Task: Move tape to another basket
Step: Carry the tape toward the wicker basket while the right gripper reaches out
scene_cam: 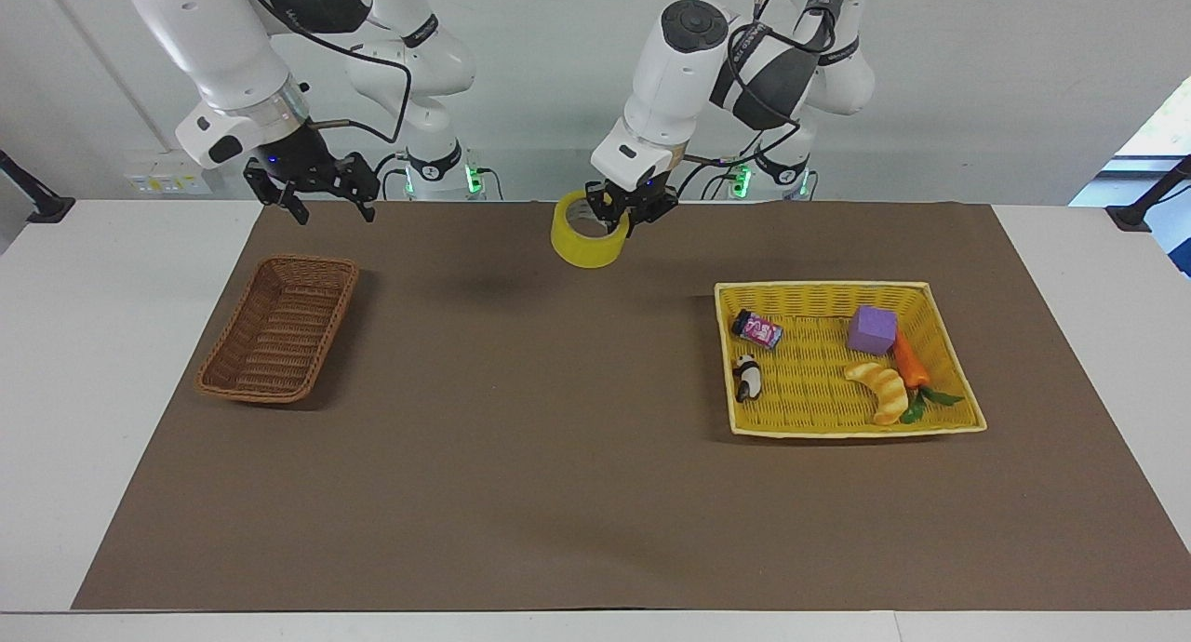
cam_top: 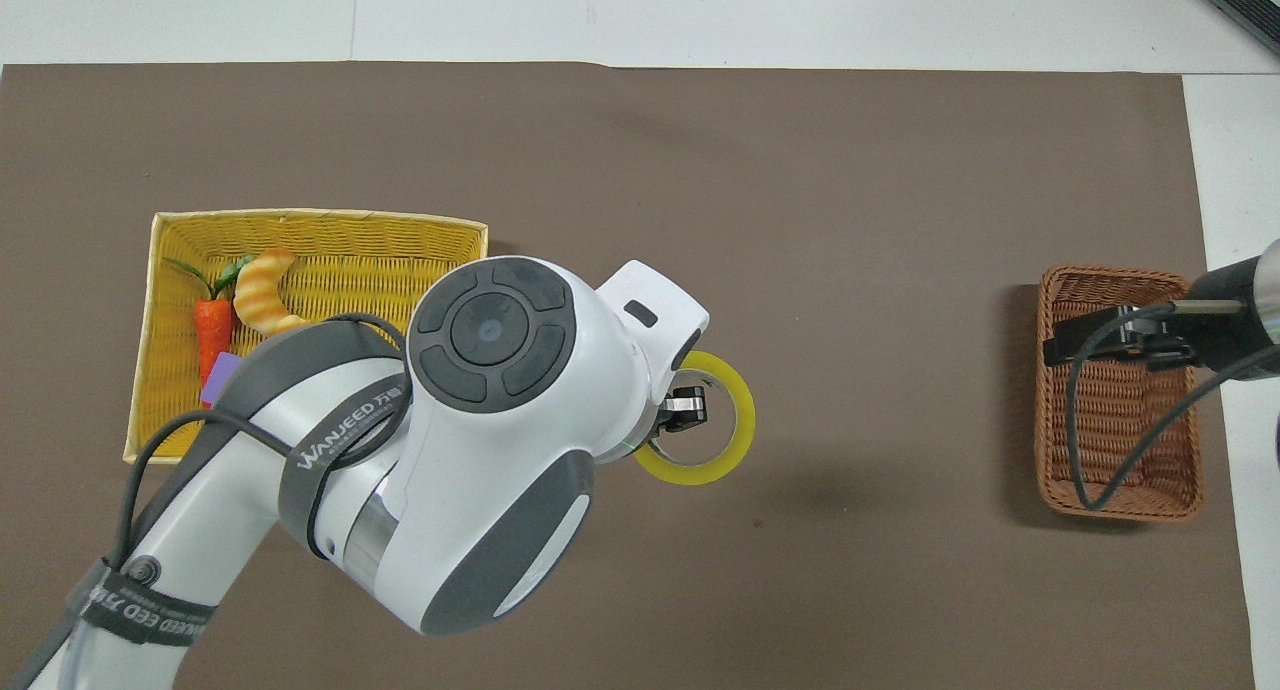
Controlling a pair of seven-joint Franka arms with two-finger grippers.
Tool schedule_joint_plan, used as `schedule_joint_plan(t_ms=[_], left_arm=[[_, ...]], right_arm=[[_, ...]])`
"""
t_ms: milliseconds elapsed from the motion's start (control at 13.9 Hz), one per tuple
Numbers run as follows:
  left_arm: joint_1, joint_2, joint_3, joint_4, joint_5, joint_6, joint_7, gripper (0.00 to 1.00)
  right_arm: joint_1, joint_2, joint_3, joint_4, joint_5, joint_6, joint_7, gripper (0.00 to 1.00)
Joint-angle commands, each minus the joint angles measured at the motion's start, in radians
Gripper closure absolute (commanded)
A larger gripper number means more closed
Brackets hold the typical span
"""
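The yellow tape [scene_cam: 588, 234] [cam_top: 735, 440] hangs in the air over the middle of the brown mat, with my left gripper [scene_cam: 622, 216] [cam_top: 683, 412] shut on its rim, one finger inside the core. The brown wicker basket [scene_cam: 279, 327] [cam_top: 1118, 460] lies toward the right arm's end of the table with nothing in it. My right gripper [scene_cam: 321, 191] [cam_top: 1110, 336] is open and holds nothing; it hovers over the basket half farther from the robots.
A yellow basket [scene_cam: 842, 425] [cam_top: 300, 232] toward the left arm's end holds a purple block [scene_cam: 872, 329], a carrot [scene_cam: 910, 363], a croissant toy [scene_cam: 881, 390], a panda figure [scene_cam: 746, 376] and a small can [scene_cam: 757, 328]. A brown mat [scene_cam: 521, 474] covers the table.
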Motion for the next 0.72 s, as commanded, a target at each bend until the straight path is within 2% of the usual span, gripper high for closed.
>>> schedule_joint_plan(t_ms=[0, 287, 646], left_arm=[[-0.009, 0.072, -0.031, 0.035, -0.031, 0.094, -0.008, 1.0], [-0.01, 0.103, -0.063, 0.029, -0.096, 0.202, 0.004, 1.0], [-0.03, 0.141, -0.087, 0.027, -0.18, 0.306, 0.037, 1.0]], right_arm=[[0.001, 0.007, 0.005, -0.049, 0.129, 0.028, 0.064, 0.0], [0.003, -0.005, 0.005, -0.106, 0.28, 0.019, 0.124, 0.0], [0.026, 0.005, 0.005, -0.171, 0.389, 0.031, 0.159, 0.0]])
